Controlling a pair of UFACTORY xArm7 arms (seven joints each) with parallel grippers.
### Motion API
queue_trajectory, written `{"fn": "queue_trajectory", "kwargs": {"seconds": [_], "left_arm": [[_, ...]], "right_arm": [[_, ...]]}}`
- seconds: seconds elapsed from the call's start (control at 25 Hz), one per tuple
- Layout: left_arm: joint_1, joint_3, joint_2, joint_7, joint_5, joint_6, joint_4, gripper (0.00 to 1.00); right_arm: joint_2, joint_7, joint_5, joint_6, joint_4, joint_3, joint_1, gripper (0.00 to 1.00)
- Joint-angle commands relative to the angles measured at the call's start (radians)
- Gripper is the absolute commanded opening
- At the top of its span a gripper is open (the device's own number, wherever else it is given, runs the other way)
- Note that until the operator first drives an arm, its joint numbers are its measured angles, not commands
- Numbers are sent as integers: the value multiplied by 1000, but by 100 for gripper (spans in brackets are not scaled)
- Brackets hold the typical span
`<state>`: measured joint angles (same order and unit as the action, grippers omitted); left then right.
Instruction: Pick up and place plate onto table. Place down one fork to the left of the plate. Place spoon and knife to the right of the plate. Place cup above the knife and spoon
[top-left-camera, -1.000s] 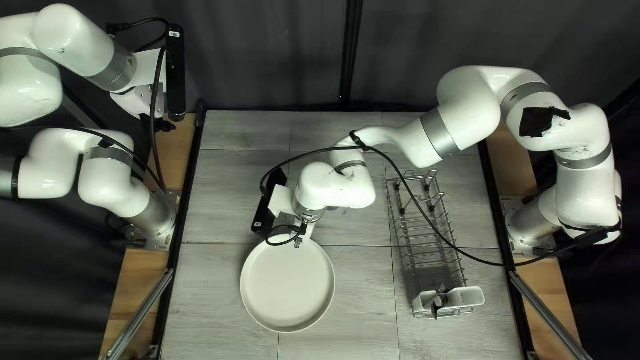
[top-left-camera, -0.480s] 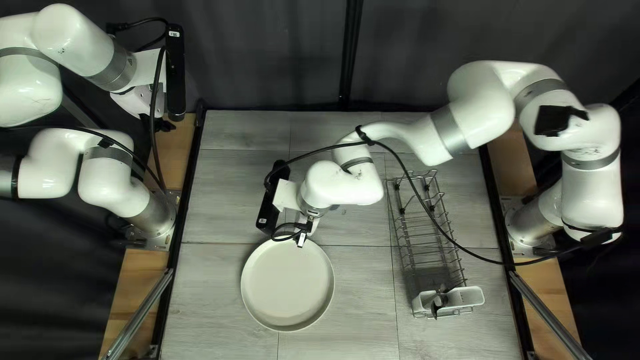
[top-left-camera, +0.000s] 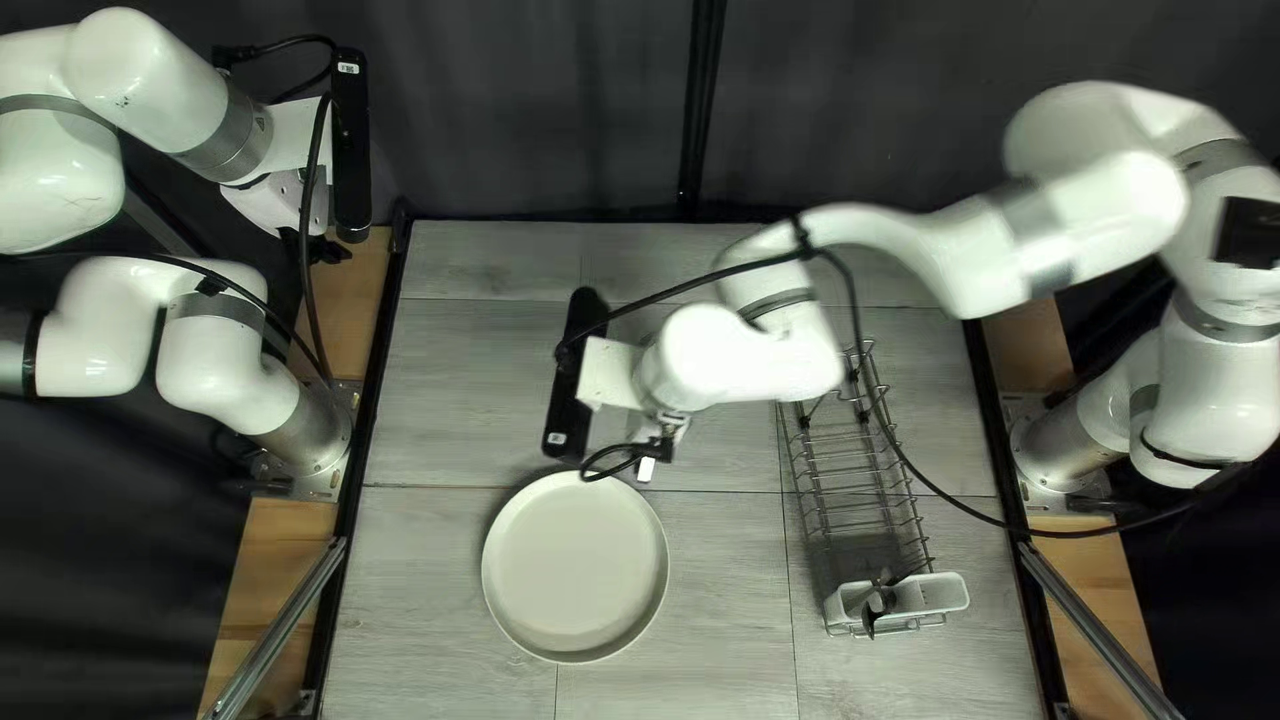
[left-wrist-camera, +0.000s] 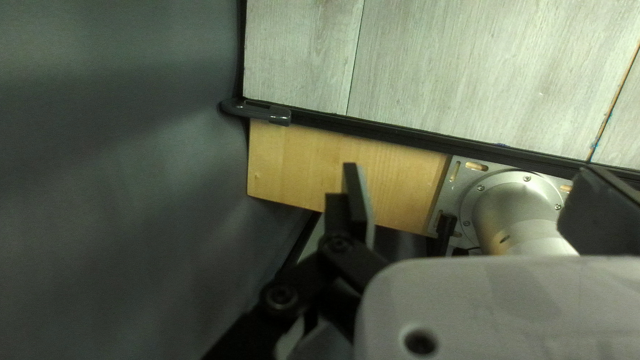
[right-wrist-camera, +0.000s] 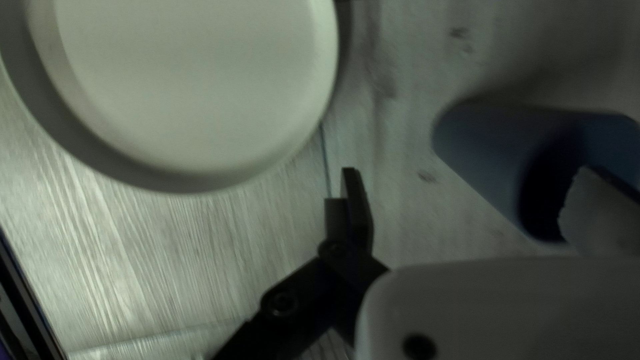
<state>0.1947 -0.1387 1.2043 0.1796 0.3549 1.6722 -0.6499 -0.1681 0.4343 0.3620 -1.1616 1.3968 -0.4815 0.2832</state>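
The white plate (top-left-camera: 574,567) lies on the table; the right wrist view shows the plate (right-wrist-camera: 193,87) ahead of and beside my gripper. My right gripper (top-left-camera: 646,468) is just beyond its far edge, to the right. In the right wrist view my right gripper (right-wrist-camera: 467,193) stands open, one finger overlapping the mouth of a blue cup (right-wrist-camera: 487,147); whether they touch I cannot tell. The arm hides the cup in the top left view. Dark cutlery (top-left-camera: 878,604) sits in a pale holder (top-left-camera: 940,592); its kinds cannot be told apart. My left gripper (top-left-camera: 310,250), the same left gripper (left-wrist-camera: 470,193), is open and empty.
A wire rack (top-left-camera: 854,487) stands on the right half of the table, joined to the cutlery holder at its near end. The right arm and its hanging cable cross above the rack. My left gripper is over the table's left border (left-wrist-camera: 400,137).
My right arm has swung to the right, carrying its gripper off the plate's far edge and slightly away from it. The plate is almost unmoved. The left arm has stayed still.
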Motion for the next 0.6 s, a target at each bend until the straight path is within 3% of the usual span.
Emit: {"fn": "queue_trajectory", "kwargs": {"seconds": [0.04, 0.36, 0.6], "left_arm": [[0, 0, 0, 0, 0, 0, 0, 100], [0, 0, 0, 0, 0, 0, 0, 100], [0, 0, 0, 0, 0, 0, 0, 100]], "right_arm": [[117, 9, -47, -91, -55, -23, -16, 100], [246, 169, -156, -225, -132, -98, -89, 100], [316, 133, -255, -248, -224, -118, -129, 100]]}}
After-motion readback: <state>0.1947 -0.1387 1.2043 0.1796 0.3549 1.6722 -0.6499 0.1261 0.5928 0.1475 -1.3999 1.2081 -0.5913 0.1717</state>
